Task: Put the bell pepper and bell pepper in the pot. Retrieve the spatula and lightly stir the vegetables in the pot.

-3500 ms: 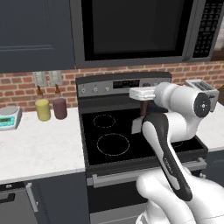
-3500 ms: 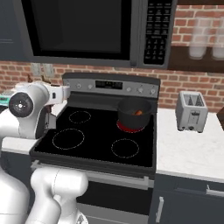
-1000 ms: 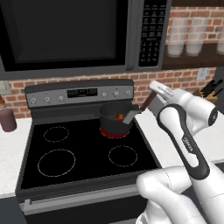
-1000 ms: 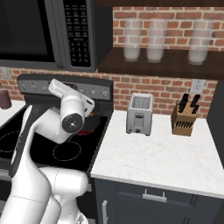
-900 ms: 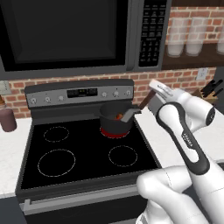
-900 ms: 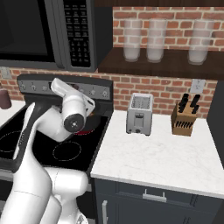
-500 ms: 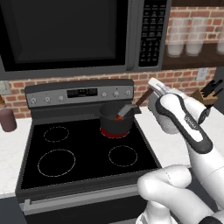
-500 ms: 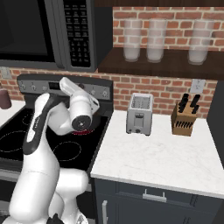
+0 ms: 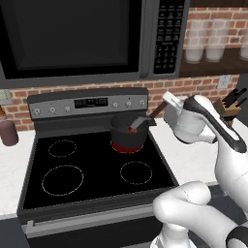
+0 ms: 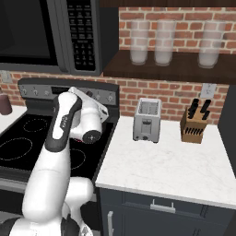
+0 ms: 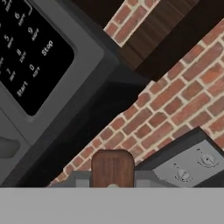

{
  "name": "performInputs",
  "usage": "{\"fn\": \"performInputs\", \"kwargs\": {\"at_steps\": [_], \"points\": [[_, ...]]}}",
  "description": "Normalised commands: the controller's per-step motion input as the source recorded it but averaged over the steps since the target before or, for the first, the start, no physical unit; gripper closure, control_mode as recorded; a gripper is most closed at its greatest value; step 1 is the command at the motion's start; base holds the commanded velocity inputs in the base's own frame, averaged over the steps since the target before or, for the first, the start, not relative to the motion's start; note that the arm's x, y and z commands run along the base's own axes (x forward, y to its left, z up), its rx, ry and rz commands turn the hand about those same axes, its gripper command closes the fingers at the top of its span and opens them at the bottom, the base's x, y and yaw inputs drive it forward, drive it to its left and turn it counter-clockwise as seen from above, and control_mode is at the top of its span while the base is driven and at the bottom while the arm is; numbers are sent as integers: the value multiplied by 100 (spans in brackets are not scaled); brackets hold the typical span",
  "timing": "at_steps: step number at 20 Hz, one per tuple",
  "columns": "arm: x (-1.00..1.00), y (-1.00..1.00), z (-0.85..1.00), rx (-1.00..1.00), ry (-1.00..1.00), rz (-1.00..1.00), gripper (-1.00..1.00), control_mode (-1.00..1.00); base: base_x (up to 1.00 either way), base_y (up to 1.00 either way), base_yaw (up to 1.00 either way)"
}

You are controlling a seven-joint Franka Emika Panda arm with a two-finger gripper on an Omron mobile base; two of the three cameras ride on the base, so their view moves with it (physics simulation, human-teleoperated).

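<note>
The dark pot [image 9: 127, 138] stands on the stove's back right burner, which glows red. A patch of red bell pepper [image 9: 131, 130] shows over its rim; the rest of the inside is hidden by the pot wall. The spatula slants down into the pot, its grey blade [image 9: 138, 123] inside and its brown handle [image 9: 156, 111] rising to the right. My gripper [image 9: 165, 101] is shut on the top of that handle, right of and above the pot. In the hand view the handle's end [image 11: 112, 168] sits in my gripper [image 11: 112, 183]. In the right base view my arm [image 10: 73, 120] covers the pot.
The black stove [image 9: 92, 169] has three bare burners. The microwave [image 9: 72, 34] hangs low above it. On the white counter to the right stand a silver toaster [image 10: 146, 120] and a knife block [image 10: 193, 125]. A dark red bottle [image 9: 8, 132] stands at the far left.
Since the oldest frames the base has driven right, shifting both views. Over the last second my wrist has turned and the spatula has swung a little inside the pot.
</note>
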Motion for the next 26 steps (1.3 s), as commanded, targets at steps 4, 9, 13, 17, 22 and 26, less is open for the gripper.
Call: {"fn": "performInputs", "kwargs": {"at_steps": [4,9,13,17,22,26], "points": [[16,0,-10,0,-16,0,100,-100,0,0,0],[8,0,-8,-5,-13,0,100,-100,0,0,0],[2,0,0,-15,-2,-3,100,-100,0,0,0],[16,0,5,-15,0,-5,100,-100,0,0,0],[26,0,14,-13,0,-4,100,-100,0,0,0],[28,0,0,-15,6,-4,100,-100,0,0,0]]}}
